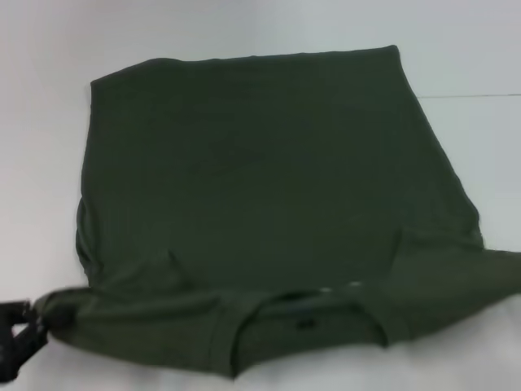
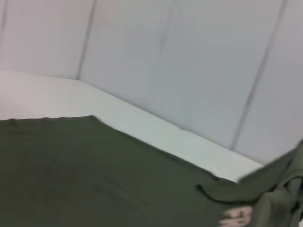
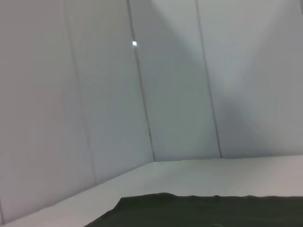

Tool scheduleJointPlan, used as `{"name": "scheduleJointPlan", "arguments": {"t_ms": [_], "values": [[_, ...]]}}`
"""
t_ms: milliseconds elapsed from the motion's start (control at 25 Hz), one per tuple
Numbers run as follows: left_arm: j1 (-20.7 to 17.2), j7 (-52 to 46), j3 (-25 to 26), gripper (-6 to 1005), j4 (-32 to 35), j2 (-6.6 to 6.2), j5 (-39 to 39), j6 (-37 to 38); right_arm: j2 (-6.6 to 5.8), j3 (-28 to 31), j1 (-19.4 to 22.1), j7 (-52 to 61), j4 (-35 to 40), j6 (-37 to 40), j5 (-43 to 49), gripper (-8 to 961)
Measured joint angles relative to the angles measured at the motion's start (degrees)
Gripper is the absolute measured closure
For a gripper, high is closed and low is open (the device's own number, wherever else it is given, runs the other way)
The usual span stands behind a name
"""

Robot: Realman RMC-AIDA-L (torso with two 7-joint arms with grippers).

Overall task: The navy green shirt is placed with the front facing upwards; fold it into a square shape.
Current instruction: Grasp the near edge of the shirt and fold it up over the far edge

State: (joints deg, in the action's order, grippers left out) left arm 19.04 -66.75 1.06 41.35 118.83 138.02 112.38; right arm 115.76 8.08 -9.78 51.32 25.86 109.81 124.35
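Note:
The navy green shirt (image 1: 269,179) lies spread on the white table (image 1: 41,163), its ribbed collar (image 1: 301,314) toward the near edge. A layer of cloth covers the chest, so only slivers of cream lettering (image 1: 342,287) show above the collar. My left gripper (image 1: 18,338) sits at the near left corner, shut on the bunched left shoulder (image 1: 61,309). The right shoulder (image 1: 488,277) runs off to the right. The left wrist view shows the shirt (image 2: 94,179) with a raised fold and a bit of cream lettering (image 2: 236,216). My right gripper is out of view.
Pale panelled walls (image 3: 94,94) stand behind the table. The right wrist view catches only a dark edge of the shirt (image 3: 213,210) on the table top (image 3: 189,175). A thin seam line (image 1: 472,96) crosses the table at the far right.

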Motion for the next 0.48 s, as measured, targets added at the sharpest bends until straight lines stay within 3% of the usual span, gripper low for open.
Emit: {"name": "scheduleJointPlan", "arguments": {"t_ms": [320,480], "values": [[6.6,-2.4,-0.3,945,-6.7,-0.16,-0.4,-14.0,0.60,-1.0,-8.7,11.4,0.2,-13.7,0.5,923],[10.1,-3.6,-0.1,945,-7.4,0.42,-1.9,-20.6,1.23,-2.0,-12.7,14.3,0.0,-20.2,0.3,923]]}}
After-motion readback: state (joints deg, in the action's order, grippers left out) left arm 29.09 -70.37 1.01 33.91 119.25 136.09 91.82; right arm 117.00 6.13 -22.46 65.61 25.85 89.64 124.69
